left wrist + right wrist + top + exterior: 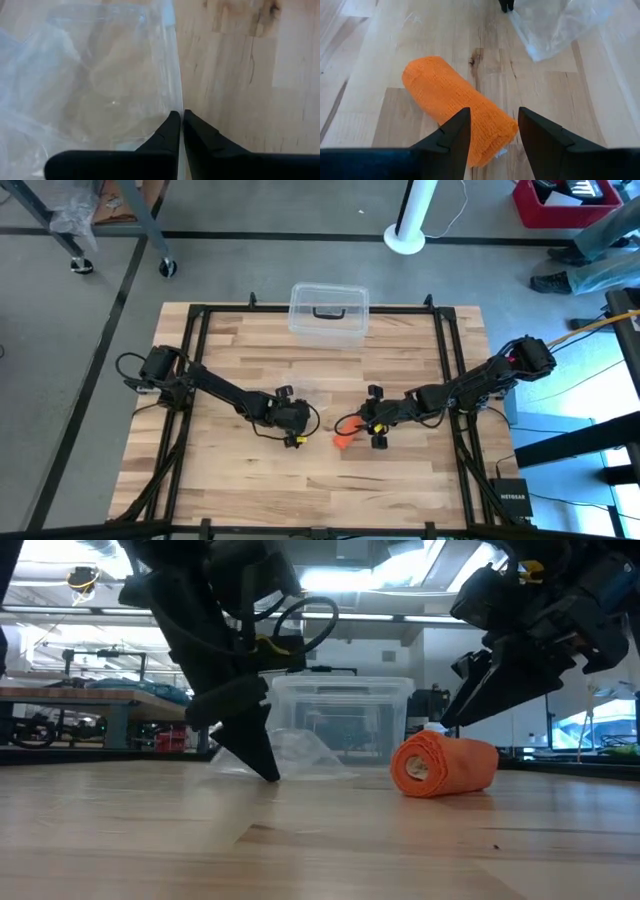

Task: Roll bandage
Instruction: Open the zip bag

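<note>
left gripper clenched on clear plastic edge, right gripper spread over bandage roll, roll at left's 3 o'clock

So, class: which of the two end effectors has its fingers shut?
The left end effector, fingers pressed together beside the clear plastic piece; the right end effector stands open over the bandage.

Bright even daylight, soft shadows on wood, ceiling lights glaring (low view), arms silhouetted
</note>
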